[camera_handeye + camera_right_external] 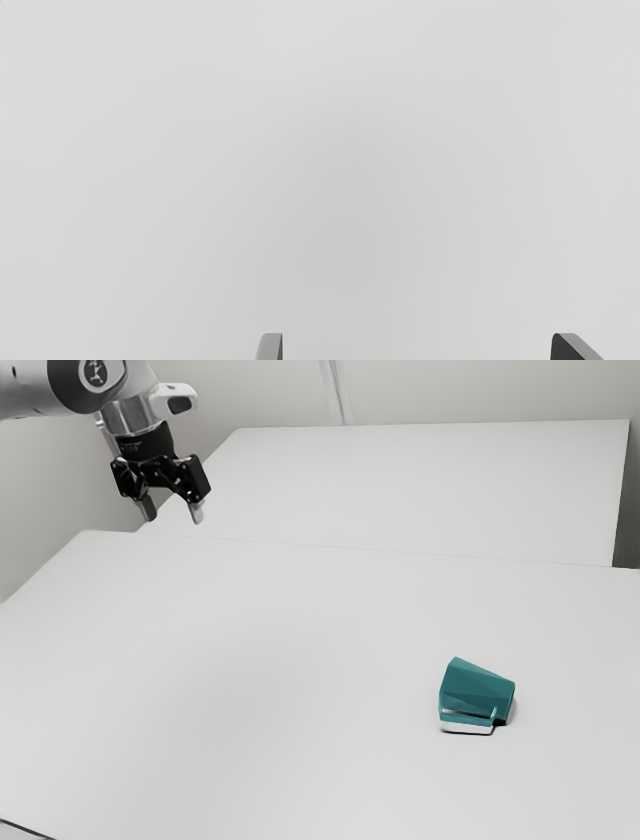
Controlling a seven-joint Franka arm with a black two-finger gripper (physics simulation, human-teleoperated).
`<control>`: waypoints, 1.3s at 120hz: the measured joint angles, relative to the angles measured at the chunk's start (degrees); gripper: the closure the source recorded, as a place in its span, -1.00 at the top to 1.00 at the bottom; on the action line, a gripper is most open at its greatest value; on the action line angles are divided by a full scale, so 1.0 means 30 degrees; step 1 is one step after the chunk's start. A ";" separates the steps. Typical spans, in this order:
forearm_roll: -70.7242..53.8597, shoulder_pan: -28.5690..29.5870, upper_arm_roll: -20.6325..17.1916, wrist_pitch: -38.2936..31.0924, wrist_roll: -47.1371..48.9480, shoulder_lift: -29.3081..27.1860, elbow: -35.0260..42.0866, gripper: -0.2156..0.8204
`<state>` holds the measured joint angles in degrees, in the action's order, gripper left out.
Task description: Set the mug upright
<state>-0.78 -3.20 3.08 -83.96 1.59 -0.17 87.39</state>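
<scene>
Arm (72,390): rounded, jointed, white and dark grey; above the gripper.
Gripper (173,516): black, two-fingered, raised, pointing down.
Fingers (270,347): straight, grey-edged, spread wide at gripper's lower end.

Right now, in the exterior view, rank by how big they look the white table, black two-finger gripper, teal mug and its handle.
1. White table
2. Black gripper, only somewhat ahead
3. Teal mug
4. Its handle

White-grey arm, round dark logo badge, black pincer (172,514), pale fingertips.
</scene>
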 joint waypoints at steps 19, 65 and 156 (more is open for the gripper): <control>0.0001 0.0019 -0.0042 -0.0397 0.0072 0.0021 0.0142 0.54; 0.4403 0.0253 -0.0089 -0.5118 -0.1024 -0.0278 0.4125 0.54; 1.7816 -0.0631 -0.0258 -1.2079 -1.0166 0.0810 1.0558 0.53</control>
<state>52.66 -5.10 2.30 -120.20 -28.91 2.26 119.06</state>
